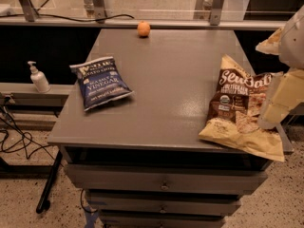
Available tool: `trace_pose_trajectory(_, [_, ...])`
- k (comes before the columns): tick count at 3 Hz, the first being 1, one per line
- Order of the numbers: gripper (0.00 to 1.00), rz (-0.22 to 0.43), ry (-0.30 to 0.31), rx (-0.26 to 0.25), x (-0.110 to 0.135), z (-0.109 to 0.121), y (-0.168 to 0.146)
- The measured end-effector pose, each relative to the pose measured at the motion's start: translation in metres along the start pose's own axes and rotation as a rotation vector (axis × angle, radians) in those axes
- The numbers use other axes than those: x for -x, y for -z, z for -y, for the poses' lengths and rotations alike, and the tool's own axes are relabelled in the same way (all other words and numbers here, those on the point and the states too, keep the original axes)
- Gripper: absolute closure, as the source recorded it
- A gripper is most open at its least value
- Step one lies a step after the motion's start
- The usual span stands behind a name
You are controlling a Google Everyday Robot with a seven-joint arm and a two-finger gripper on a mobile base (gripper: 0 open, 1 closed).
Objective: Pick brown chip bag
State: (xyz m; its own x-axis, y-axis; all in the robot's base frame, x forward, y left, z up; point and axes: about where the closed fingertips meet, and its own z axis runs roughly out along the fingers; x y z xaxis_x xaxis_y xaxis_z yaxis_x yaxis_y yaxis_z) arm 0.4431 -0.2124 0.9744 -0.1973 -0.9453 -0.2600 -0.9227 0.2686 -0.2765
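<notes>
Locate the arm (290,37) at the upper right edge, extending in from beyond the frame and angled downward over the right side of the grey cabinet top (175,84). Note only pale, cream-coloured casing, cut off by the frame edge. Find the gripper (275,106) below it, over the right rim of the top and overlapping the right edge of the brown chip bag (235,110) in view; cannot tell whether touching the bag or above it. Treat the grip state as open, with no hold on the bag. Locate the brown chip bag lying flat on the front right part of the top, with white script lettering toward the back and the pale tan bottom edge toward the front, projecting slightly past the front rim. Note the right portion of the bag hidden behind the gripper. Find the navy-blue chip bag (100,82) lying flat and angled on the left part of the top, well apart from the brown one. Find a small round orange object (143,29) at the back edge, near the centre; cannot identify further. Note drawers (164,184) beneath the top, a white pump bottle (38,77) on a low shelf to the left, and dark cables (14,139) on the speckled floor at lower left.
</notes>
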Motion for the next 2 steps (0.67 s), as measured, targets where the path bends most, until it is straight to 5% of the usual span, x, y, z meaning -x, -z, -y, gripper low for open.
trace_pose_trajectory(2, [0.0,0.155,-0.017,-0.117,-0.002,0.039,-0.031])
